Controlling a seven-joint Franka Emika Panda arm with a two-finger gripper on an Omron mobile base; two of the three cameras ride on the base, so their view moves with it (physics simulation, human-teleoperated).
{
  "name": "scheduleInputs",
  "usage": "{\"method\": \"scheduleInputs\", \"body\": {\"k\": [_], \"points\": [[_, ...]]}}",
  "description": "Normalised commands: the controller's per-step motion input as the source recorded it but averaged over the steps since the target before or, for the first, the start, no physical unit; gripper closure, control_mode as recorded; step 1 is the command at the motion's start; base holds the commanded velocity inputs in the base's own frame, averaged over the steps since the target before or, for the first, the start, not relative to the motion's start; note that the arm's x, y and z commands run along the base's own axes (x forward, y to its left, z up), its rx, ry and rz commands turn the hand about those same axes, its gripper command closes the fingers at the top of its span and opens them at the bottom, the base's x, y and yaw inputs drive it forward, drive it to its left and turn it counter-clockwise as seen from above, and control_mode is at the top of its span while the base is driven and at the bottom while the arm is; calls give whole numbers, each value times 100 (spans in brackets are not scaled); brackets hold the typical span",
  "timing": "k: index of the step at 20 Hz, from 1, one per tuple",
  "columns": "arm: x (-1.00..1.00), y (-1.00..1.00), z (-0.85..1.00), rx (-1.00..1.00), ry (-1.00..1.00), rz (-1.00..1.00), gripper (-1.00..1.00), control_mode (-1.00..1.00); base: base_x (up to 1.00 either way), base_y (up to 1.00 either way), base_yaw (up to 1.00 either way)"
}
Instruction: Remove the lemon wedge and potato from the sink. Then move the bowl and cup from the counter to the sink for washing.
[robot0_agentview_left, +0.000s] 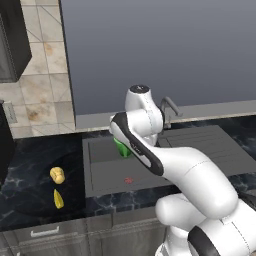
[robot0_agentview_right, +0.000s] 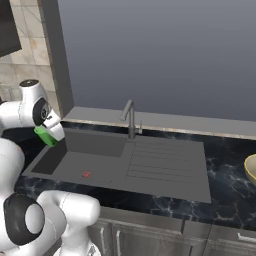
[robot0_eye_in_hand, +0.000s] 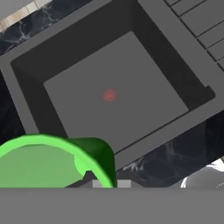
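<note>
My gripper (robot0_agentview_right: 53, 132) is shut on the rim of the bright green cup (robot0_agentview_left: 121, 149) (robot0_agentview_right: 45, 136) and holds it tilted above the left part of the dark grey sink (robot0_agentview_left: 107, 175) (robot0_agentview_right: 75, 167). In the hand view the cup (robot0_eye_in_hand: 48, 162) sits close at the lower left, with the sink basin (robot0_eye_in_hand: 131, 113) and its red drain below. The potato (robot0_agentview_left: 57, 174) and the lemon wedge (robot0_agentview_left: 58, 199) lie on the dark counter left of the sink. The tan-yellow bowl (robot0_agentview_right: 251, 169) shows at the right edge on the counter.
A dark curved faucet (robot0_agentview_right: 129, 117) stands behind the basin, with the ribbed drainboard (robot0_agentview_right: 165, 162) to its right. A grey wall panel rises behind the counter. A dark wall cabinet hangs at the upper left.
</note>
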Motion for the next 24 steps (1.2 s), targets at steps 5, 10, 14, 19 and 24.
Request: {"method": "scheduleInputs", "body": {"k": [5, 10, 14, 19, 24], "points": [[18, -14, -16, 7, 0, 0, 100, -100, 0, 0, 0], [21, -3, -16, 11, 0, 0, 100, -100, 0, 0, 0], [22, 0, -17, 5, 0, 0, 100, -100, 0, 0, 0], [26, -1, -17, 0, 0, 0, 100, -100, 0, 0, 0], [25, -2, -18, 0, 0, 0, 100, -100, 0, 0, 0]]}}
